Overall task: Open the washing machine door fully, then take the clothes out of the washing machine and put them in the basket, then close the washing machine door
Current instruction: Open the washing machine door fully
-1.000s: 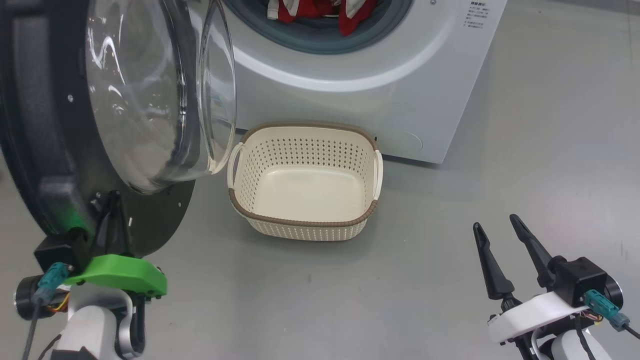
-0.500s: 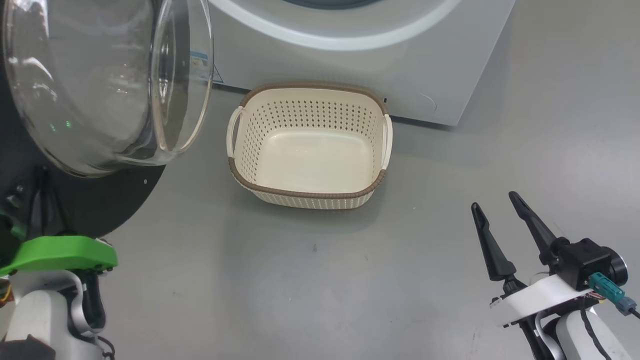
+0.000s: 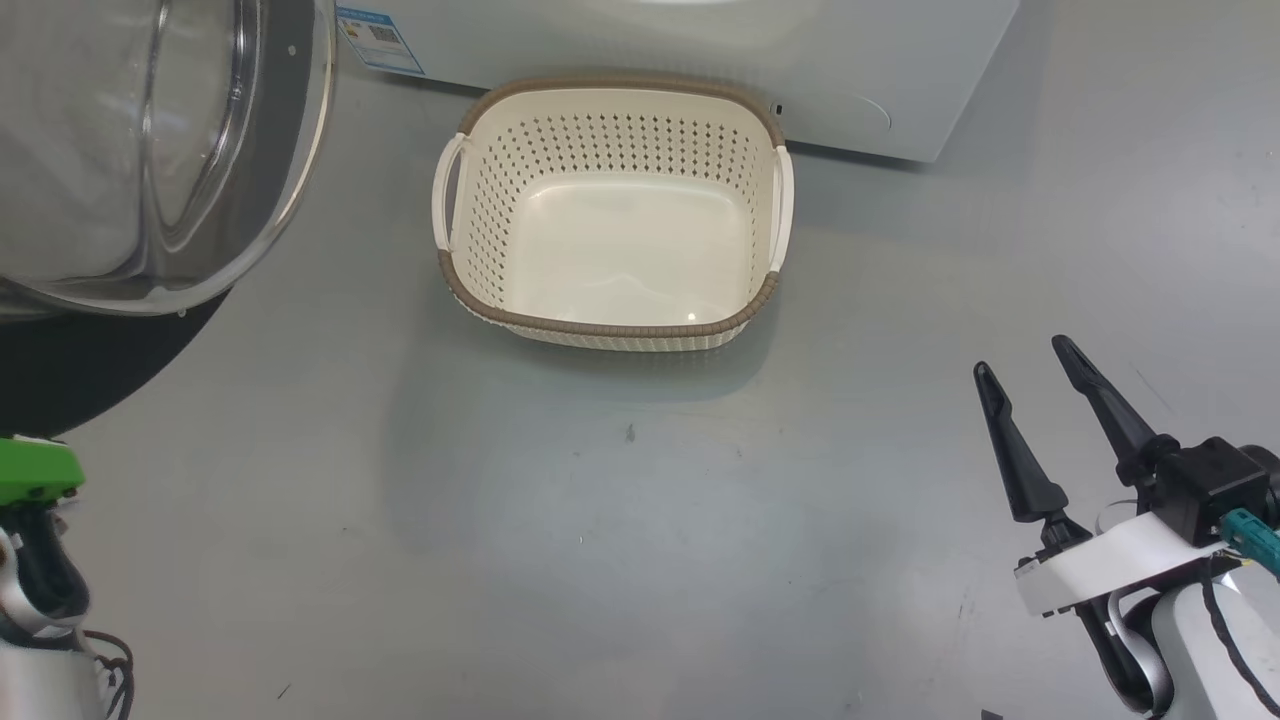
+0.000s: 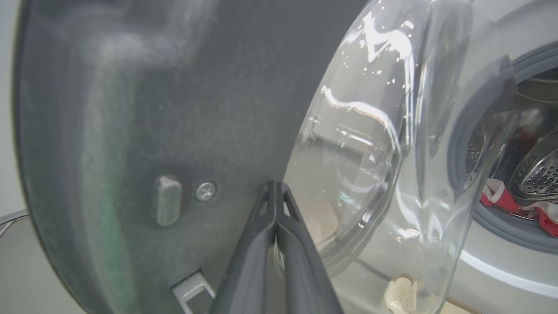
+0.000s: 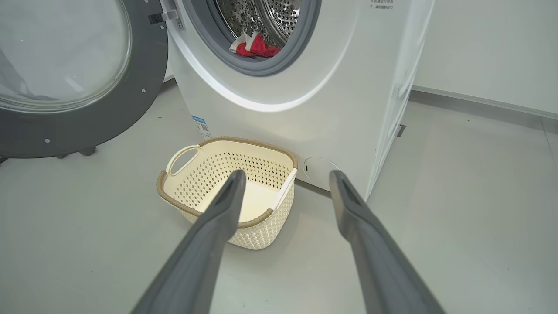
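The washing machine door (image 5: 144,78) stands swung out to the left of the washing machine (image 5: 305,113); its glass bowl (image 3: 120,150) bulges toward me. My left gripper (image 4: 275,185) is shut with nothing in it, its tips close to the door's dark inner face (image 4: 130,109) beside the glass (image 4: 383,152). Red and white clothes (image 5: 257,47) lie at the drum's mouth and show again past the glass as clothes (image 4: 501,200). The cream basket (image 3: 600,328) sits empty on the floor before the washer. My right gripper (image 3: 1020,357) hangs open, low and right of the basket (image 5: 174,205).
Grey floor (image 3: 600,520) spreads between me and the basket. A white wall with a skirting board (image 5: 479,102) runs to the right of the washer. The left arm's green bracket (image 3: 30,470) sits at the left edge below the door.
The head camera has tipped down, so the drum opening has left its view. The door has swung wider to the left, away from the basket, with my left arm. The right gripper stays open.
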